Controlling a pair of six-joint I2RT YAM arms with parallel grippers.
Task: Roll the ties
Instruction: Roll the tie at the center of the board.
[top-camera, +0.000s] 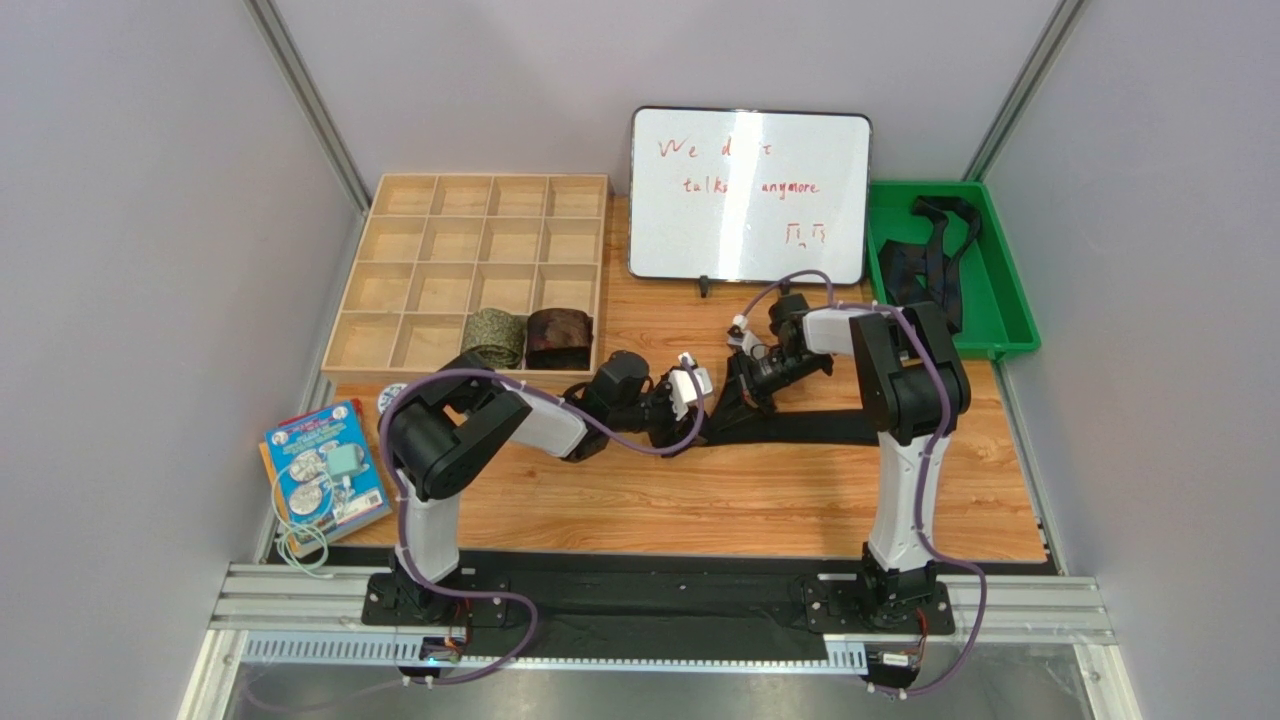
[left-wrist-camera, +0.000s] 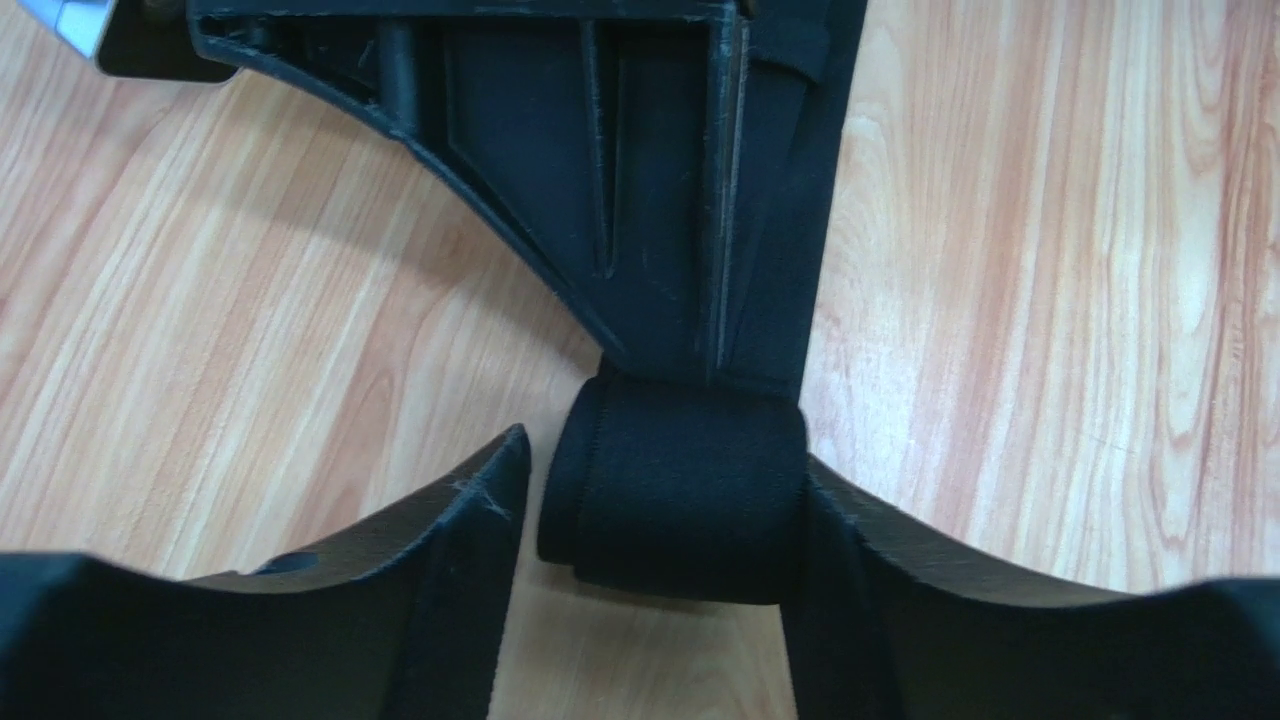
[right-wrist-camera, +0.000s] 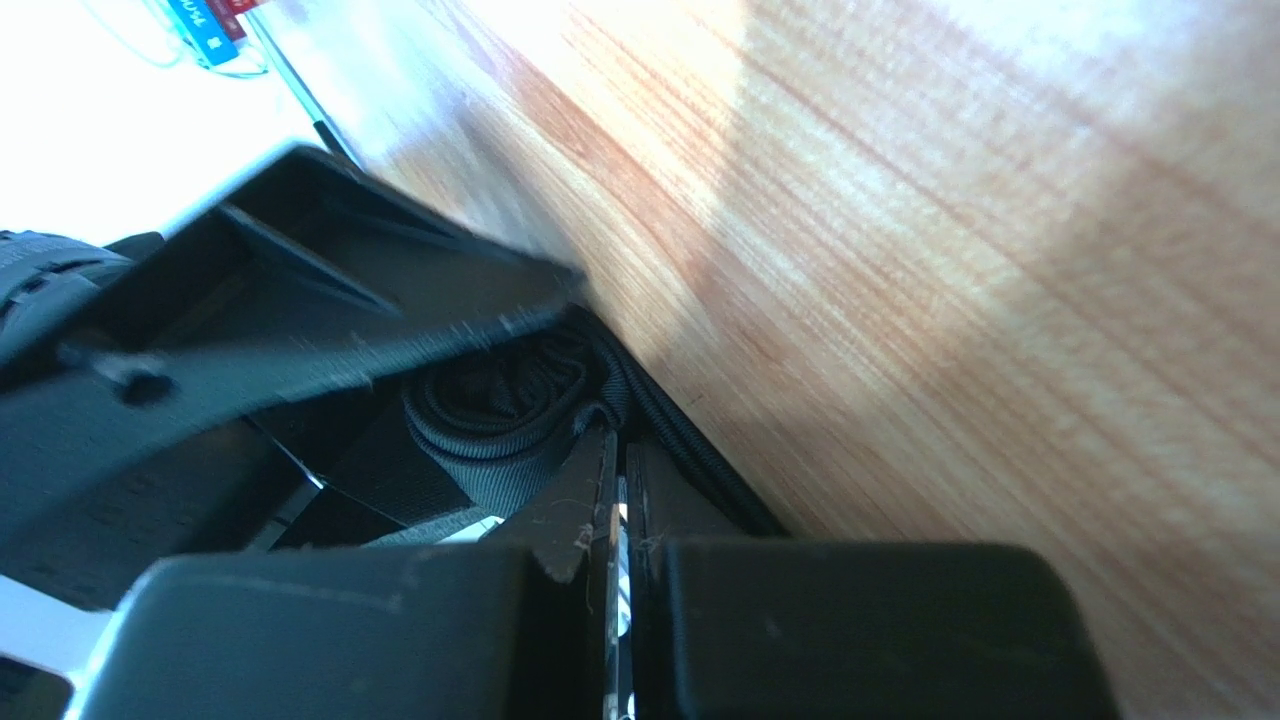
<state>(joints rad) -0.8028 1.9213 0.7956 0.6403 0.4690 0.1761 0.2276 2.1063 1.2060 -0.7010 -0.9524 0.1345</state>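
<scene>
black tie, partly coiled; left end effector apart around coil, right end effector shut beside it.

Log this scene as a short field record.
active tie: black tie, one end in a coil, rest flat on table
left gripper: open, straddling the coil
right gripper: shut beside coil; hold unclear
finished: olive roll, brown roll, adjacent compartments, wooden tray near row
waiting: black ties in green bin
</scene>
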